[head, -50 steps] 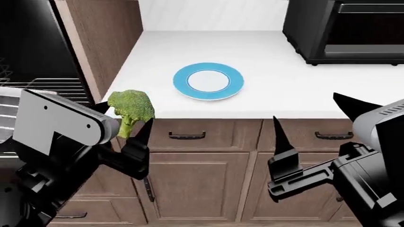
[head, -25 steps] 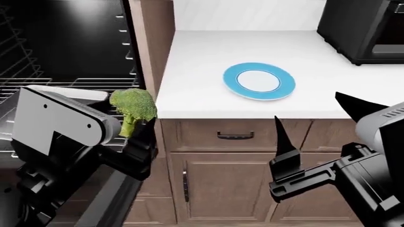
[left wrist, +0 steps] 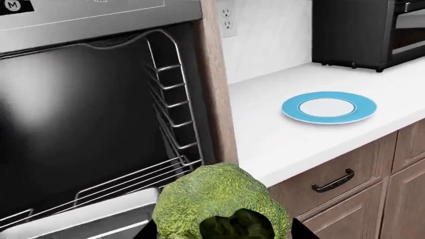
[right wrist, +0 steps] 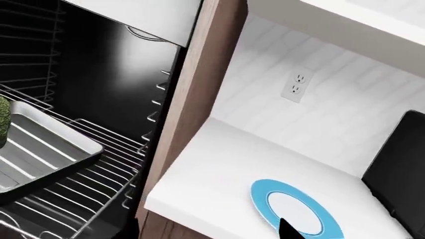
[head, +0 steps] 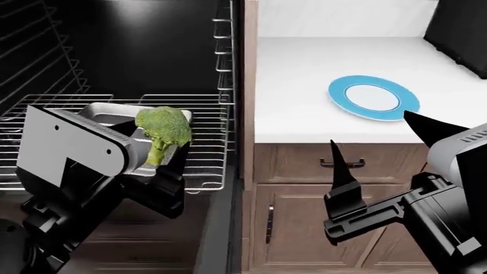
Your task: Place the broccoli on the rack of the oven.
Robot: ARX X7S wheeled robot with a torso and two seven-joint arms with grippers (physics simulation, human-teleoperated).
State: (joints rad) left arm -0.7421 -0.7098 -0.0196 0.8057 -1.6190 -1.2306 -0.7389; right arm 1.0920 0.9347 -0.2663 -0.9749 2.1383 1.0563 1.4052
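oven point(right wrist: 99, 74) open | tray point(right wrist: 40, 144) on rack point(right wrist: 99, 169) | plate point(right wrist: 295, 209) on counter point(right wrist: 219, 169)

Dark-green bumpy broccoli point(head: 163, 127) on a pale stalk. Silver wire-grid rack point(head: 205, 160), grey ridged tray point(right wrist: 40, 149), black oven point(head: 137, 45) cavity. Blue-rimmed white plate point(head: 373, 98), white counter point(head: 304, 114), brown wooden cabinets point(head: 304, 228).

Left gripper point(head: 169, 162) fingertips mostly hidden behind the broccoli point(head: 163, 130); contact on the stalk not resolvable. Left wrist view: broccoli point(left wrist: 219, 204) cut off at frame edge, blocks the tray and rack behind. Tray point(head: 114, 117) half hidden by the left arm. Right gripper point(head: 373, 140): two finger point(right wrist: 290, 230) tips show in its wrist view.
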